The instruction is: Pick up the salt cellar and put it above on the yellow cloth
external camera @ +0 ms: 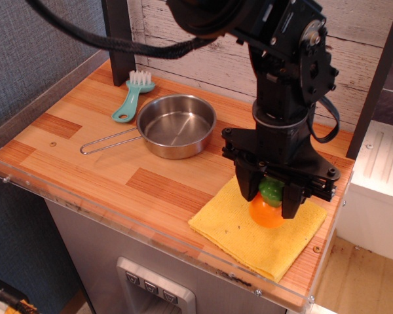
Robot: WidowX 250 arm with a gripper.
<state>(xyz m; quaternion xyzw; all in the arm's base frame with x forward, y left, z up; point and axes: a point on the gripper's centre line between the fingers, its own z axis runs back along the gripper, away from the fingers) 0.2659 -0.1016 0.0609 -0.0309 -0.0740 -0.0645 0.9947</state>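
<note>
We see the gripper (270, 199) right of frame centre, its black fingers pinching the salt cellar (268, 207) around its green cap. The orange pot hangs over the middle of the yellow cloth (236, 229) at lower right; whether it touches the fabric we cannot tell. We judge this the placing step: next, settle it onto the cloth, spread the fingers, lift straight up. The steel pan (176, 125) and teal brush (131, 97) sit apart, upper left.
</note>
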